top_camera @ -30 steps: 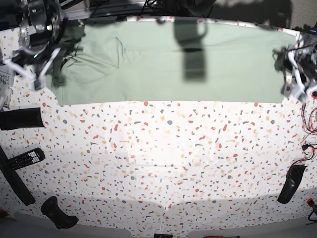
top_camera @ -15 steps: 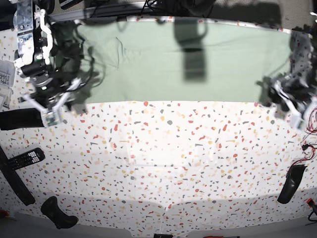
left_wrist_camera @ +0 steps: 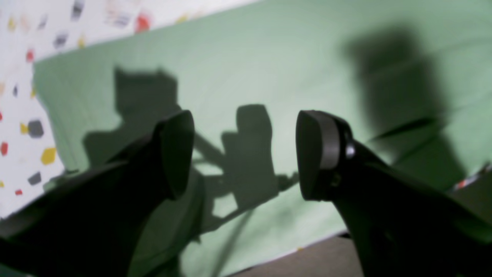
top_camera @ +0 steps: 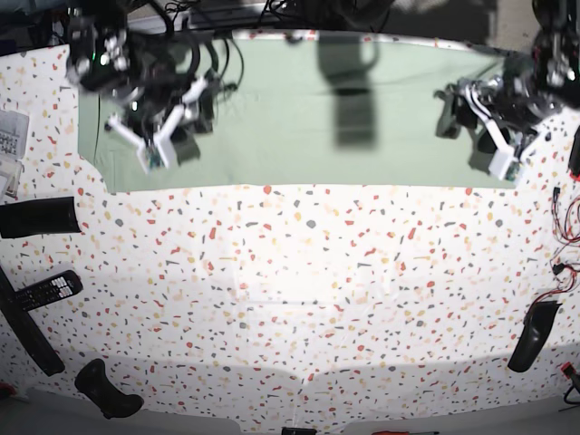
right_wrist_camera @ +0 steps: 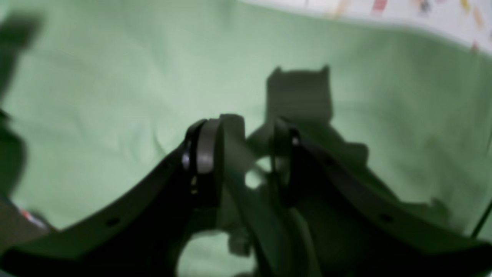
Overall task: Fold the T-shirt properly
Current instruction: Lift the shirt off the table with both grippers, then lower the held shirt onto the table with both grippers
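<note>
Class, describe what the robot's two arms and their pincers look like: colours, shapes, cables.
The left pincer has two black, rounded, paddle-shaped fingers on thick dark bases. The right pincer has black curved fingers, one with a grey pad edge and small screws. In the base view both arms show white bracket parts with black housings and loose black cables.

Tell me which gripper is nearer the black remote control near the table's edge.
Right. The right gripper hovers over the T-shirt's end on the remote control's side; the left gripper is over the opposite end.
</note>
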